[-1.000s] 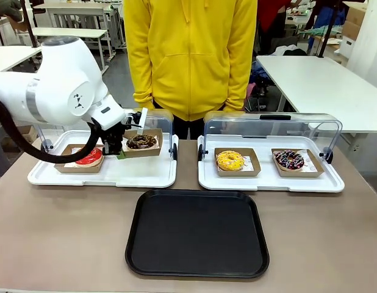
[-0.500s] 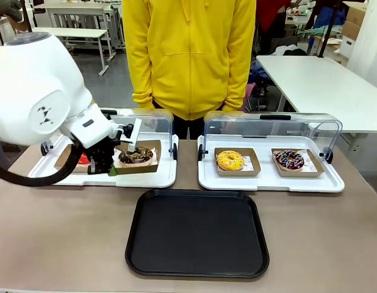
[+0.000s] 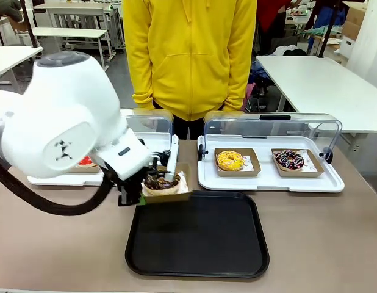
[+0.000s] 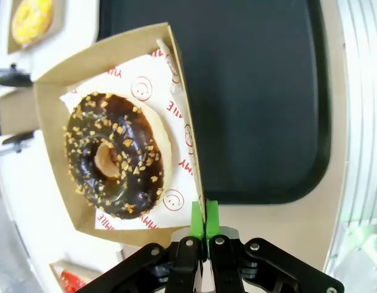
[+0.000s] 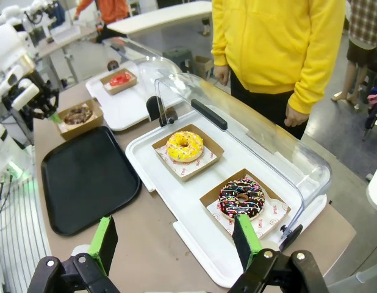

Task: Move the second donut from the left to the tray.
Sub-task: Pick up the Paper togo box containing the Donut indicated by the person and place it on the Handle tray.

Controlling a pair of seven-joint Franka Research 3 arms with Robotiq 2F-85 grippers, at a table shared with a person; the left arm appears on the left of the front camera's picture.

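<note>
Red donut sits far left on a white tray. Next, the left gripper pinches the side wall of the cardboard holder, and the chocolate donut hangs just over the black tray's far-left corner. Farther right lie a yellow donut and a sprinkle donut. The right gripper is wide open, holding nothing
</note>
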